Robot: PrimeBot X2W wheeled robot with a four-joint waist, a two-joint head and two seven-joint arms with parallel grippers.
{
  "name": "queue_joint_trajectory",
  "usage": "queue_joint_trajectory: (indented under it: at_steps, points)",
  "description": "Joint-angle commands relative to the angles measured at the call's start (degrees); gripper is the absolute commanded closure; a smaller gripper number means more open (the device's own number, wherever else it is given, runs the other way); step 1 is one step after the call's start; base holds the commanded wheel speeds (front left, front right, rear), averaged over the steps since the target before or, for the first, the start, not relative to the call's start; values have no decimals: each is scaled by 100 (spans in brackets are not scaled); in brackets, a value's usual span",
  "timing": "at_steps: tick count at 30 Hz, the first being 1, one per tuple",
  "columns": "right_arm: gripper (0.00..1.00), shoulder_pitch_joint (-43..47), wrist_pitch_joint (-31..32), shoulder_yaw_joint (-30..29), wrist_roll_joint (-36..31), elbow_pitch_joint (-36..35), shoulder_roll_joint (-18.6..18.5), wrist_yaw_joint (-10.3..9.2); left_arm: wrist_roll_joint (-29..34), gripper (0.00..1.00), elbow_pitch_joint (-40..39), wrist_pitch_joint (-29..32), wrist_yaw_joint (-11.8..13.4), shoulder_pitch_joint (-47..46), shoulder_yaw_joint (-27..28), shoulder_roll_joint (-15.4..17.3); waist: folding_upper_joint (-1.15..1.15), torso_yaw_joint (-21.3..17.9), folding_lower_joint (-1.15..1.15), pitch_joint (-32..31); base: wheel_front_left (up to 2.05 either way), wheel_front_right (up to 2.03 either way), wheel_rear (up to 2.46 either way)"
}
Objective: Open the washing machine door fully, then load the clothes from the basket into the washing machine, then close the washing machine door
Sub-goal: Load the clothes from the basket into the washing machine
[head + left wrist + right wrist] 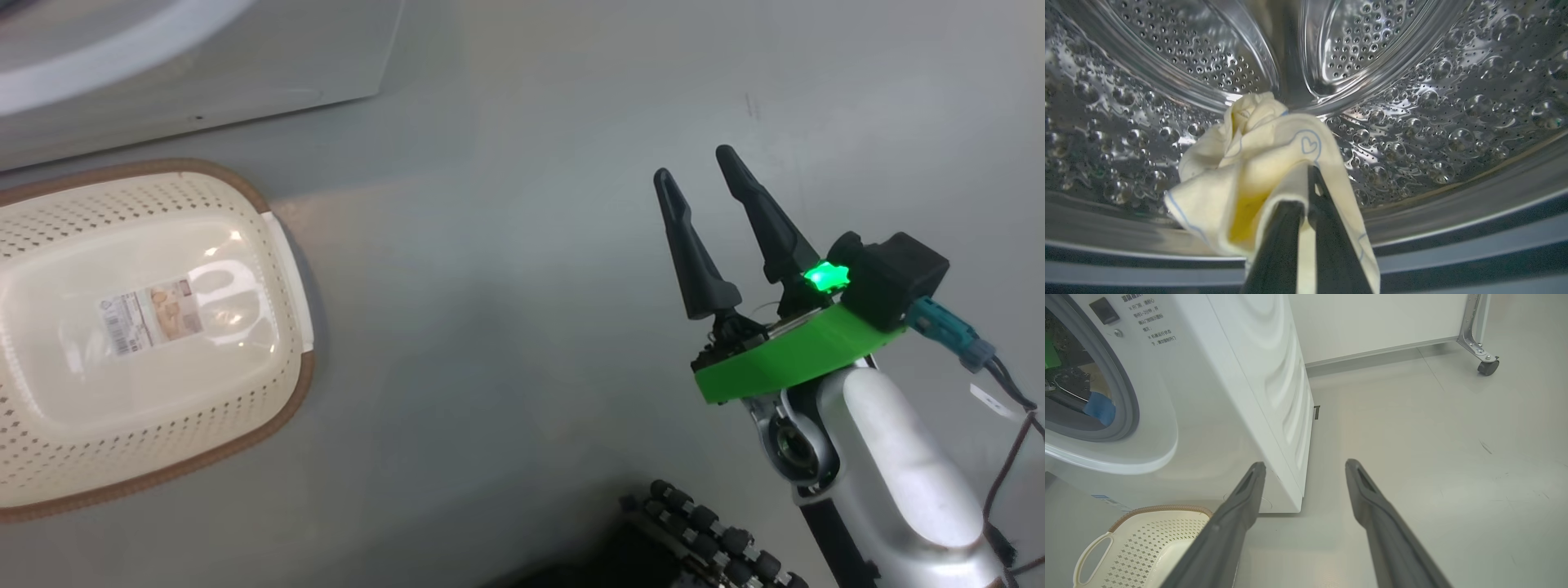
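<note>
Left gripper (pixel 1302 188) right up close, jaws clenched on the clothes (pixel 1257 155), hanging inside the drum (pixel 1453 102) near its front lip. My worry: the fabric's draped over the fingers (pixel 1331 228), so it could snag on release and get dragged back out. Head view adds the basket (pixel 204 196) sitting empty, and the right gripper (pixel 694 163) with jaws spread, holding nothing.

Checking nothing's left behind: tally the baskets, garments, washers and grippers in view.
basket: 1, empty
clothes: 1 bundle, inside the drum
washer: 1
grippers: 2, left gripper shut on clothes, right gripper open
Total: 5
</note>
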Motion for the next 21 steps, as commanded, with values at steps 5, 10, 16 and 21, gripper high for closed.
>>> queue_joint_trajectory:
  at_steps: [5,10,16,21]
  points:
    - [0,-41,-54,203,167,-193,-30,9,614,100,197,-1070,-6,-800,119,624,0,-382,0,326,0,0,0]
    - [0,-47,-55,217,222,-204,-30,9,991,100,469,-1999,54,-1214,27,636,0,-467,0,457,0,0,0]
    - [0,-71,-55,214,219,-192,-30,9,1110,100,900,-2472,151,-1471,-37,470,0,-425,0,512,0,0,0]
    - [0,-86,-55,204,182,-179,-30,9,815,64,1323,-2266,106,-1464,68,273,0,-358,0,505,0,0,0]
